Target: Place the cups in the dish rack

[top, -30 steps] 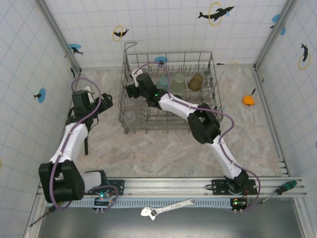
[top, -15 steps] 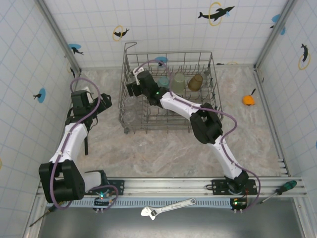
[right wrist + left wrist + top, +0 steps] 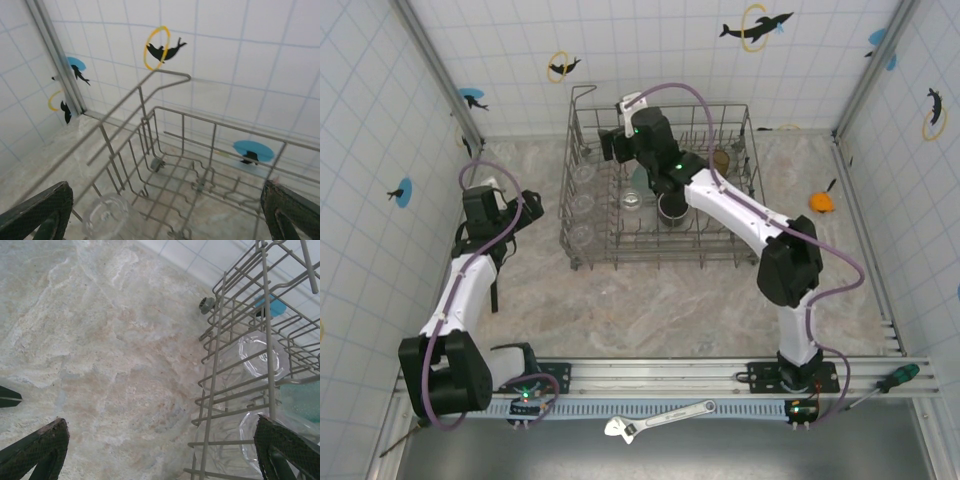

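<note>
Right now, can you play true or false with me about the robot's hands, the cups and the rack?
1. The orange thing lies on the table, outside the rack. True.
2. The left hand is holding a cup. False: it is open and empty, over the table beside the rack.
3. The black mug sits inside the rack. True.
4. The right hand is squeezed shut. False: it is open and empty, above the rack.

In the upper centre, the right arm [image 3: 730,205] covers part of the amber tumbler [image 3: 723,158]. The teal tumbler [image 3: 302,400] is cut off by the right edge.
</note>
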Controlling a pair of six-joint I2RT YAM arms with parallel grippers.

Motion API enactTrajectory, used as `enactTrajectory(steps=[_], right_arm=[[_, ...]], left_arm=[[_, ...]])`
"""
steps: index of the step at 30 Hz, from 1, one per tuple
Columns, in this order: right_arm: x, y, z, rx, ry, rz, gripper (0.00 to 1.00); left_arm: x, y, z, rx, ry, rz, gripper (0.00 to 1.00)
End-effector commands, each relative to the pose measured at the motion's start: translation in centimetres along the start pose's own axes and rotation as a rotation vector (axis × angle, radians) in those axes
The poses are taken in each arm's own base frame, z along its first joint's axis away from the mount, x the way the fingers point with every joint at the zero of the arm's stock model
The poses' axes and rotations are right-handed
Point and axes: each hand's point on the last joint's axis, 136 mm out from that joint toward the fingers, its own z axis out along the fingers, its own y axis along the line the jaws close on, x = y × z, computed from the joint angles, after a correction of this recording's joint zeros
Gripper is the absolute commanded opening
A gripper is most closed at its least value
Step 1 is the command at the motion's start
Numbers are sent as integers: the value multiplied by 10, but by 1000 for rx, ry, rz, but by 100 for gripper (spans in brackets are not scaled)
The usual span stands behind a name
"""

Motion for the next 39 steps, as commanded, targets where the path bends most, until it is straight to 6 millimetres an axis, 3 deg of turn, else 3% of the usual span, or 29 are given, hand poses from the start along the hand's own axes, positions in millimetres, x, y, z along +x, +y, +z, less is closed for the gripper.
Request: enactTrajectory(steps=[1,10,14,19,24,27,33,39], right_arm=[[16,-25,-23,60,71,21,100],[43,-93,-99,167,95,167,100],[66,-129,-135,244,109,208,100],[96,-170,-183,360,65,232,100],[120,-188,-225,380,-75,192,100],[144,-209,-243,470,-87,173,100],[197,-246,-265,630,-18,126,100],[234,-273,-283,749,-25,133,100]], left_arm=[[-9,8,-1,-35,-50,2,97],[-13,23,-7,-92,-153,40,97],[-17,20,-12,-81,-208,85,97],[-18,40,-17,-182,-278,150,97],[0,52,-8,-226,-242,265,97],[10,54,-2,-221,-224,299,97],[40,42,2,-75,-233,256,97],[72,64,-1,-102,-282,227,97]])
